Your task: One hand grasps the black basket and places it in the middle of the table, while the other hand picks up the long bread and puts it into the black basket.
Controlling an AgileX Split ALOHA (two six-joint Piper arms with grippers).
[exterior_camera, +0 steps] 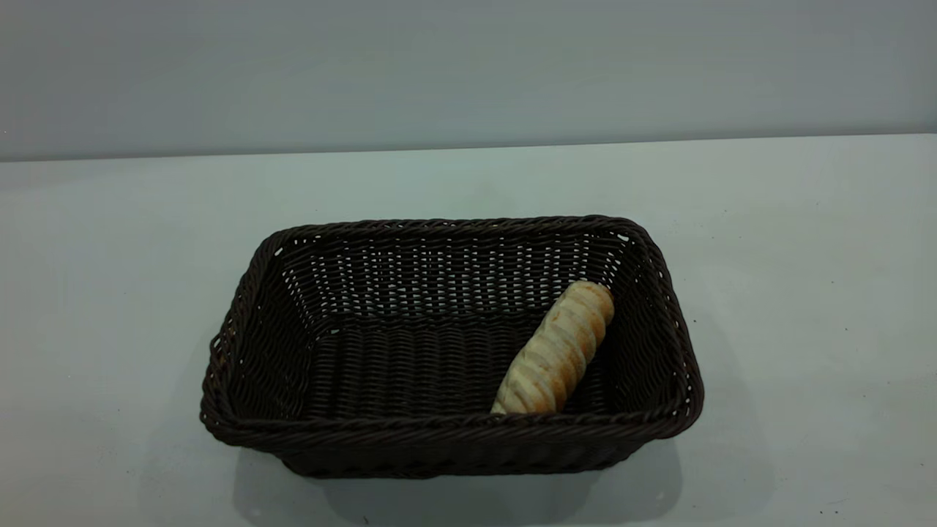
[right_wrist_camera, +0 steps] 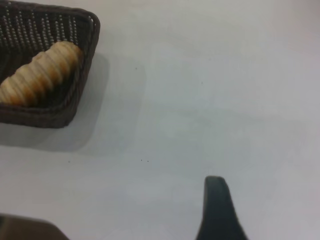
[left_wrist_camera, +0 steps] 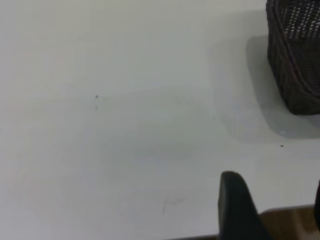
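Observation:
The black basket [exterior_camera: 446,439] stands on the table [exterior_camera: 805,256] at its middle. The long bread [exterior_camera: 558,350] lies inside it, slanted against the right end wall. Neither gripper shows in the exterior view. In the left wrist view my left gripper [left_wrist_camera: 275,200] is open and empty over bare table at the near edge, well apart from the basket's corner [left_wrist_camera: 295,60]. In the right wrist view my right gripper [right_wrist_camera: 265,200] shows one finger [right_wrist_camera: 216,210] with nothing beside it; it is open and empty, away from the basket [right_wrist_camera: 60,112] and the bread [right_wrist_camera: 40,72].
The table's near edge, with brown floor below, shows in the left wrist view [left_wrist_camera: 290,222]. A grey wall [exterior_camera: 468,66] rises behind the table. A few dark specks dot the tabletop.

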